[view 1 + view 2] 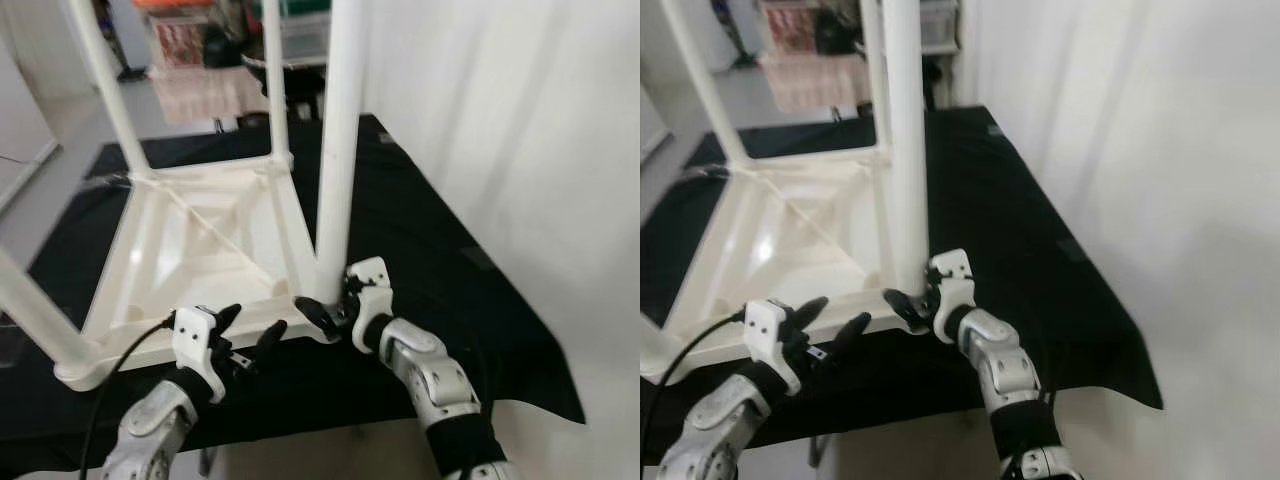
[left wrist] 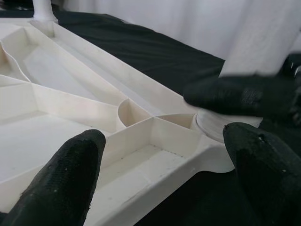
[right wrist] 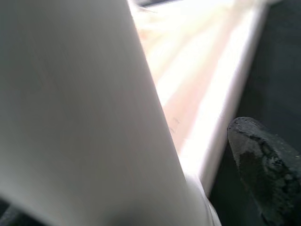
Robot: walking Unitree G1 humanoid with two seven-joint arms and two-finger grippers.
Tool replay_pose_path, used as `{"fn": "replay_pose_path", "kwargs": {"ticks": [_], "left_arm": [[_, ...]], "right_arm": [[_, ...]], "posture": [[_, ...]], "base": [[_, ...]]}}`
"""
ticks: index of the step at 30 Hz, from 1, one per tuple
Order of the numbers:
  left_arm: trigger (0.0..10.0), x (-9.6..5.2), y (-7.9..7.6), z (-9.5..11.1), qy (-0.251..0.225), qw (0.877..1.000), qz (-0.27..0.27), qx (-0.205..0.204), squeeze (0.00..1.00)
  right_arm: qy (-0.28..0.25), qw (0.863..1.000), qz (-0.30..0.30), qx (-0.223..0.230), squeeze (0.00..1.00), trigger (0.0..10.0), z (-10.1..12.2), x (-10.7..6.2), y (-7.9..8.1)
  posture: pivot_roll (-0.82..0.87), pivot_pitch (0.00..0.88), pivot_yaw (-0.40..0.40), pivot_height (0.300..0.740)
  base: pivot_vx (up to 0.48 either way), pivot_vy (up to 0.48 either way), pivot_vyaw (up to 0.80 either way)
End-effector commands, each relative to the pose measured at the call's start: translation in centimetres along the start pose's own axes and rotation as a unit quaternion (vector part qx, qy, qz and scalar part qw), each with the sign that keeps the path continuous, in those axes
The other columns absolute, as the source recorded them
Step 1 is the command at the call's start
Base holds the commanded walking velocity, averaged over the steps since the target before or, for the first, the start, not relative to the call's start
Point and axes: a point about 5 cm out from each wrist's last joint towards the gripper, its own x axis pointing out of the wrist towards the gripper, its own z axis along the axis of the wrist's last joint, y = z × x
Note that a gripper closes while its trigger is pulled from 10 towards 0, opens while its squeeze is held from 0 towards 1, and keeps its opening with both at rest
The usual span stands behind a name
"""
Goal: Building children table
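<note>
Apparently right gripper at table leg base (no legible writing).

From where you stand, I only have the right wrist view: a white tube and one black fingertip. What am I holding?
Observer: The right gripper is at the base of the near table leg, which stands upright in a corner of the overturned white tabletop.
Operator: Are the other legs in?
Observer: Three more legs stand at the other corners; the far-left one is upright too.
Operator: Where is my left arm?
Observer: The left gripper sits at the tabletop's near edge, fingers spread open, pointing toward that same corner.
Operator: What is under the table?
Observer: A black cloth, with a white curtain on its right.
</note>
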Motion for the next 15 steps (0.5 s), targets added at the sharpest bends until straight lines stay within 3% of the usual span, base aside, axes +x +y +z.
{"fn": "replay_pose_path", "kwargs": {"ticks": [1,2,5,7,8,9,15], "left_arm": [[10.0,0.0,0.1,-0.3,0.01,1.0,0.0,-0.005,0.0],[10.0,0.0,0.1,-0.3,0.01,1.0,0.0,-0.005,0.0],[10.0,0.1,0.2,-0.4,0.01,1.0,0.0,-0.006,0.0],[10.0,0.1,0.2,-0.4,0.01,1.0,0.0,-0.006,0.0],[10.0,0.2,0.2,-0.5,0.01,1.0,0.0,-0.006,0.0],[10.0,0.3,0.2,-0.5,0.009,1.0,0.0,-0.006,0.0],[10.0,0.5,0.2,-0.6,0.009,1.0,0.002,-0.006,0.0]], "right_arm": [[-0.015,0.999,0.043,-0.005,1.0,10.0,1.1,0.5,0.0],[-0.015,0.999,0.043,-0.005,1.0,10.0,1.1,0.5,0.0],[-0.005,0.989,0.139,-0.044,1.0,10.0,2.2,0.3,-0.3],[-0.005,0.989,0.139,-0.044,1.0,10.0,2.2,0.3,-0.3],[0.005,0.981,0.183,-0.069,0.34,10.0,2.7,-0.1,-0.4],[0.008,0.971,0.224,-0.083,0.0,10.0,3.3,-0.5,-0.8],[0.014,0.955,0.284,-0.088,0.0,10.0,5.2,-0.8,-2.4]], "posture": [[-0.03,0.0,0.009,0.74],[-0.03,0.0,0.009,0.74],[-0.03,0.0,0.009,0.74],[-0.03,0.0,0.009,0.74],[-0.03,0.0,0.006,0.74],[-0.03,0.0,0.005,0.74],[-0.02,0.0,-0.001,0.74]], "base": [[0.0,0.0,0.0],[0.0,0.0,0.0],[0.0,0.0,0.0],[0.0,0.0,0.0],[0.0,0.0,0.0],[0.0,0.0,0.0],[0.0,0.0,0.0]]}}
